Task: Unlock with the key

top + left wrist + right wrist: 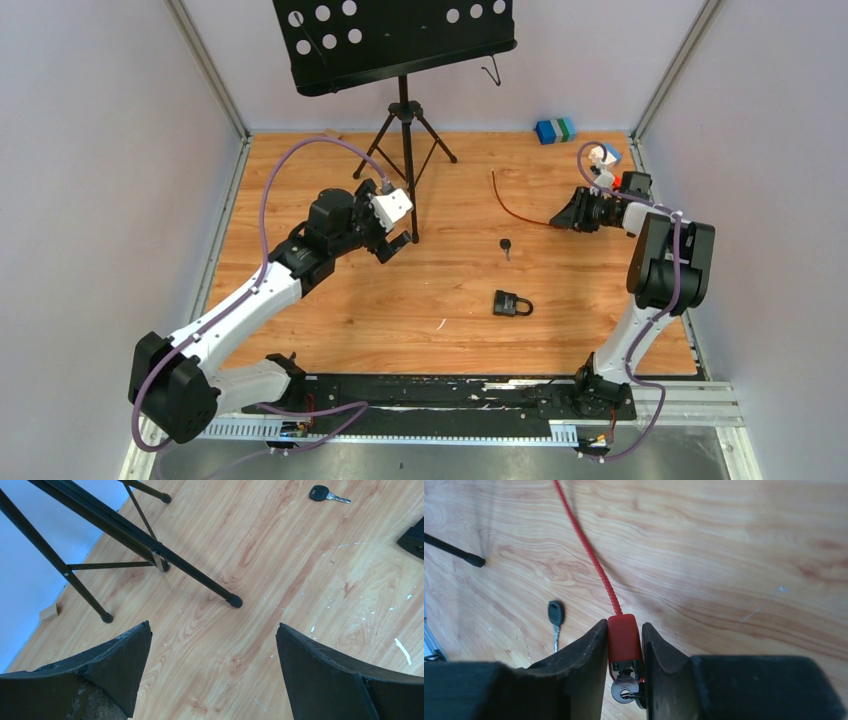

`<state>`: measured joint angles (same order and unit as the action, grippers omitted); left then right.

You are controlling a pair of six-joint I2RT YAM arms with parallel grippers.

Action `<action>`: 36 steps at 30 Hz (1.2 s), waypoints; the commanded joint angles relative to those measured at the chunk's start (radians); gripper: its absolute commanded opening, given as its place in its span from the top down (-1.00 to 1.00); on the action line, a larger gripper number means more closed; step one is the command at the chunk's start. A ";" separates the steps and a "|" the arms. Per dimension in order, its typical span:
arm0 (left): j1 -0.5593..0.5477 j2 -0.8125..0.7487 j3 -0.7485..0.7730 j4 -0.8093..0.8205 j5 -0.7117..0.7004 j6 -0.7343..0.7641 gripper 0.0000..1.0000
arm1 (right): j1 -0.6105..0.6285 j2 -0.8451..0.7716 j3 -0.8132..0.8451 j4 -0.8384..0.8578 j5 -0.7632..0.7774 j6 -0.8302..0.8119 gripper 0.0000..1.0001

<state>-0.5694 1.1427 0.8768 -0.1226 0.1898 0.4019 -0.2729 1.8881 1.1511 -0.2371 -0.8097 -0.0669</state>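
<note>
— Tabletop (400, 330)?
— Scuffed orange wood, boxed by pale walls (90, 150).
— Key (506, 246)?
— Flat mid-tabletop, apart from padlock (511, 303).
— Grip?
— Left jaws spread wide, empty; right jaws clamped on red block (624, 640) of cord.

A black-headed key (506, 246) lies flat on the desk (300, 310); nearer, apart, a black padlock (511, 303) lies flat.

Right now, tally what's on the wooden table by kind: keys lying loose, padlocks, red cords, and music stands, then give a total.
loose key: 1
padlock: 1
red cord: 1
music stand: 1
Total: 4
</note>
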 commanded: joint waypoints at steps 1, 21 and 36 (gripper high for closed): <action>0.001 0.004 -0.010 0.024 0.029 -0.010 -1.00 | -0.007 0.050 0.028 -0.011 0.007 0.052 0.35; 0.000 0.070 0.064 -0.084 0.026 -0.023 -1.00 | 0.000 -0.222 -0.098 -0.097 0.129 -0.114 -0.74; 0.000 0.143 0.118 -0.197 0.066 -0.006 -1.00 | 0.397 -0.611 -0.238 -0.321 0.327 -0.518 -0.85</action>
<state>-0.5694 1.3056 0.9577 -0.3061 0.2497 0.3878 -0.0113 1.3453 0.9569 -0.4770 -0.5938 -0.4538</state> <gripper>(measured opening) 0.998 0.927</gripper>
